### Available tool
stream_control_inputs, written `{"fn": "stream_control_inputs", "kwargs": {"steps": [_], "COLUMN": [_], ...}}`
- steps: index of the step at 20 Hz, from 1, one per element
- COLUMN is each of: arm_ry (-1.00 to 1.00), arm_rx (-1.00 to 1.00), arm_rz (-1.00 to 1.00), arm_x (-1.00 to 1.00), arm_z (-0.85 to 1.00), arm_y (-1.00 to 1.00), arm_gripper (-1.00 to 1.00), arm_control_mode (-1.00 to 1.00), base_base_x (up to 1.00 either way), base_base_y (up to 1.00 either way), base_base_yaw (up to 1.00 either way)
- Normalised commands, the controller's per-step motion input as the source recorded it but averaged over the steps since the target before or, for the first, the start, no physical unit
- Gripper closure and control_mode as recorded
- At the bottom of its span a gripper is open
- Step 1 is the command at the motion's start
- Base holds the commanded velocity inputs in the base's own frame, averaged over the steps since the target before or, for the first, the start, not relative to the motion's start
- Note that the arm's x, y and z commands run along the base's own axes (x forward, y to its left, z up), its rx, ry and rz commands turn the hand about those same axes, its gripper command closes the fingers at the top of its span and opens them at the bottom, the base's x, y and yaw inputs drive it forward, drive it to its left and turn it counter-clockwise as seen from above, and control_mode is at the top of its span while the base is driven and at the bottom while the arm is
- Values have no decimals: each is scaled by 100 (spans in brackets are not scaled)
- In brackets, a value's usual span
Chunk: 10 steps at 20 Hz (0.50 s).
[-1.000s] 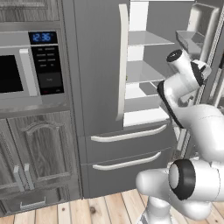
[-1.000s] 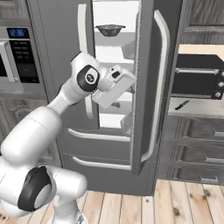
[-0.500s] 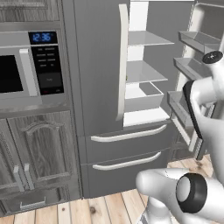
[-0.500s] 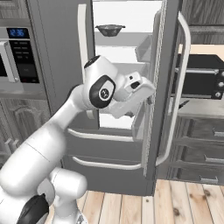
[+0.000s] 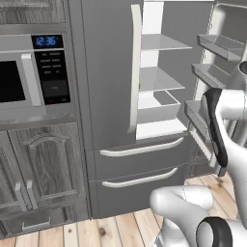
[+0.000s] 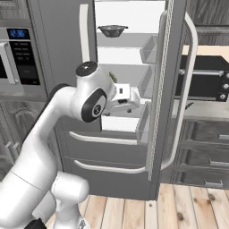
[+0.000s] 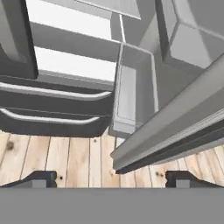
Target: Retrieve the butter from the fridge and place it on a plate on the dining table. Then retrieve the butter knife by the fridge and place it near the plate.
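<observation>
The fridge [image 6: 58,53] stands with its right door [image 6: 167,89] swung open. On a middle shelf, a small pale yellow-green sliver [image 6: 113,77] shows past the arm's wrist, probably the butter; mostly hidden, its long axis is unclear. The fingers [image 7: 41,178] are spread wide, empty, over the wooden floor [image 7: 74,159] below the door.

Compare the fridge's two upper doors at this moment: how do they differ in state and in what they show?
The left door is shut and flush, showing only its flat grey front and long pale handle. The right door is swung wide open, so its inner bins face the lit shelves, and from the right base view it stands nearly edge-on. Both are dark grey with pale curved handles, above the same two closed drawers.
</observation>
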Motion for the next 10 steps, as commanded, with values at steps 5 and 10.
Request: {"fn": "stream_control_inputs", "kwargs": {"steps": [5,10], "arm_ry": [-27,-1], "arm_rx": [64,35], "arm_rz": [-13,-13], "arm_x": [0,1], "arm_z": [-2,5], "arm_y": [26,69], "arm_gripper": [-100,-100], "arm_control_mode": [-100,-100], "base_base_x": [0,0], "base_base_y": [0,0], "base_base_yaw": [0,0]}}
